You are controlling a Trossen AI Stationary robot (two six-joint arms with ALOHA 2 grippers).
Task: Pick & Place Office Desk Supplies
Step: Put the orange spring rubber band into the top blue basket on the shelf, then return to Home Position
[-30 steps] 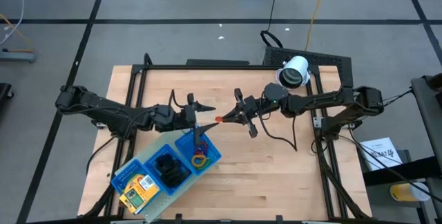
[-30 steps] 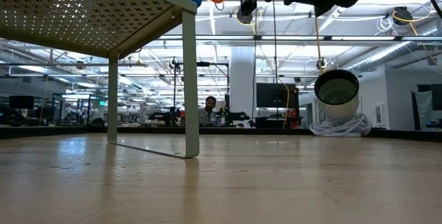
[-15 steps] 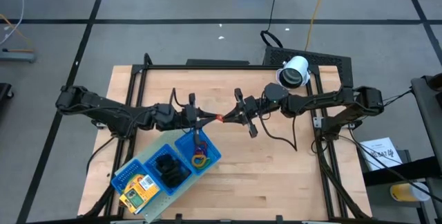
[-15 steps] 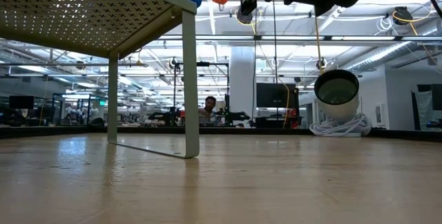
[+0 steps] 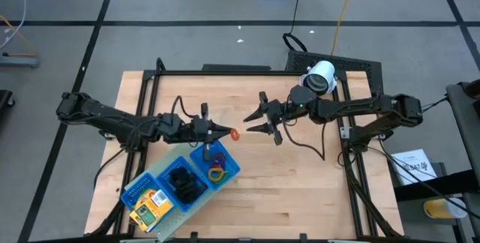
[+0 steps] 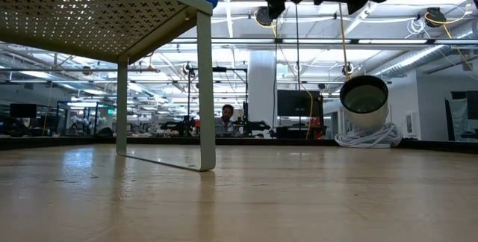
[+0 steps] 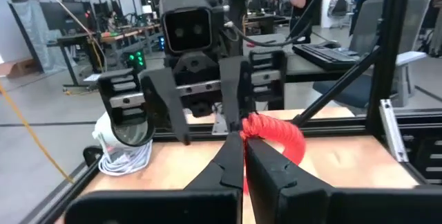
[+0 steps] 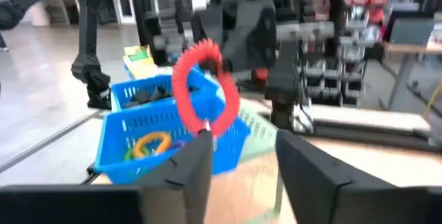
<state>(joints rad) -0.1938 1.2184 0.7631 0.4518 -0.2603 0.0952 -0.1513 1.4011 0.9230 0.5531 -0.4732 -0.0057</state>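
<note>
Your left claw is clamped shut on the red ring, holding it in the air just above the blue tray's nearest compartment. Your right claw faces it, fingers parted, gripping nothing. Both arms reach level toward the middle of the counter.

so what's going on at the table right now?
A handover between the arms, over the middle of the table. The left gripper is shut on a small red rubber ring, while the right gripper has opened and sits just clear of it. The blue plastic three-compartment tray, with rings, black clips and yellow packs in it, lies beside the left gripper.
</note>
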